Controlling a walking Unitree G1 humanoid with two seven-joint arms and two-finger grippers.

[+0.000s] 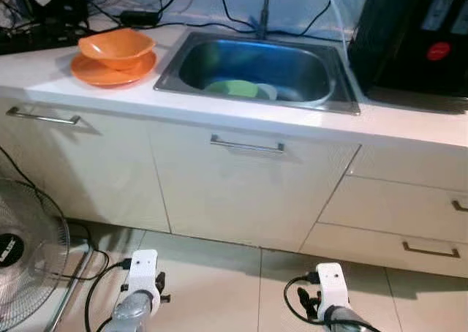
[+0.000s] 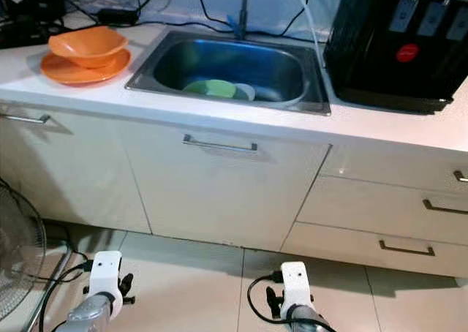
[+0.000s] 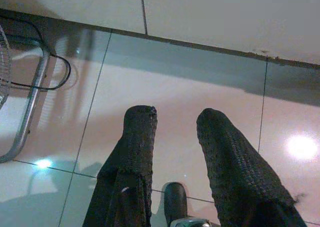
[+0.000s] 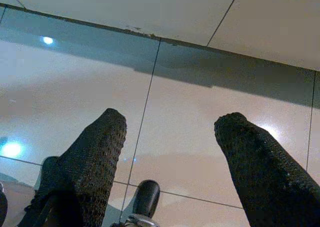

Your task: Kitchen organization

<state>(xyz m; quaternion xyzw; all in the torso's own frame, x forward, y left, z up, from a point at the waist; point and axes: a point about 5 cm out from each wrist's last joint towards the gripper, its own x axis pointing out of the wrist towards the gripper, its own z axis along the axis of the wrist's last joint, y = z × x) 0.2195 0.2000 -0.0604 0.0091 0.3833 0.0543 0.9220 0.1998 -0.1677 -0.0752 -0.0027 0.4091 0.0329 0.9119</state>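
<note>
Left gripper and right gripper both spread, empty, above tiled floor, in front of white counter, steel sink

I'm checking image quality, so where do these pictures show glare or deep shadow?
Left wrist view: bright glare spots on the glossy floor tiles, fingers in shade. Right wrist view: similar light spots on the tiles. Left eye view: soft overall, the sink basin dim.

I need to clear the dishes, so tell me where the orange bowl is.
The orange bowl sits on an orange plate on the counter, left of the sink, in the head views.
</note>
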